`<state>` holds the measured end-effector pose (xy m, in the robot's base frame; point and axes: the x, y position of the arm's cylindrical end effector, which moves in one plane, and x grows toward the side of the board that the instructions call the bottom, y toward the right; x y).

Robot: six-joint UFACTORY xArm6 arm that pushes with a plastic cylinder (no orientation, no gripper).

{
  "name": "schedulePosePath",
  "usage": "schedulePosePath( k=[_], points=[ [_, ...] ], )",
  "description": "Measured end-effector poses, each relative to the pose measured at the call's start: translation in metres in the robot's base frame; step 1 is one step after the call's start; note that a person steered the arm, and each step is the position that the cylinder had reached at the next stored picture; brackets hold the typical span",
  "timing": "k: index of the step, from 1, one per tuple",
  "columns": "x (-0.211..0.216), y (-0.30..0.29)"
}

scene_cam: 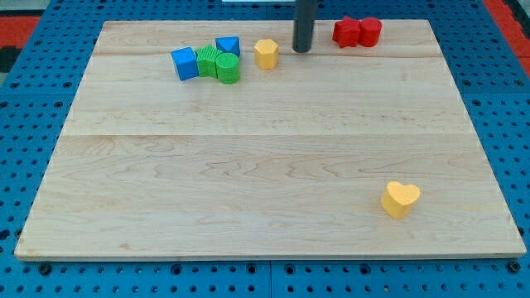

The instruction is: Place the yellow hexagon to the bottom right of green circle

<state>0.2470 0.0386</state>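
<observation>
A pale wooden board [273, 157] is filling most of the frame, its planks running from the view's left to the view's right, and it is lying on a blue perforated surface [33, 99] that is showing on all sides; a strip of red is peeking in at the upper left and upper right corners of the frame. My tip [302, 50] is resting on the board near the top edge, a little right of centre; it is a bare rod with nothing to clench or release, and it is gripping nothing. The yellow hexagon [266, 54] is sitting just to the left of my tip, apart from it by a narrow gap. Further left, the green circle [228, 68] is standing beside a green block [208, 60] whose shape I cannot make out, the two touching. A blue cube [185, 64] is sitting against that green block's left side, and a second blue block [228, 45] is sitting just behind the green pair. To the right of my tip, two red blocks [357, 32] are standing pressed together near the top edge. A yellow heart [400, 199] is lying alone in the lower right of the frame, well apart from everything else.
</observation>
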Motion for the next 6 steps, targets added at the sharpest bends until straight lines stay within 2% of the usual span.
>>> schedulePosePath(
  k=[1, 2, 3, 4, 5, 6],
  points=[
    [-0.003, -0.042],
    [0.043, -0.033],
    [0.062, -0.043],
    [0.048, -0.053],
    [0.062, -0.069],
    [0.103, -0.071]
  ],
)
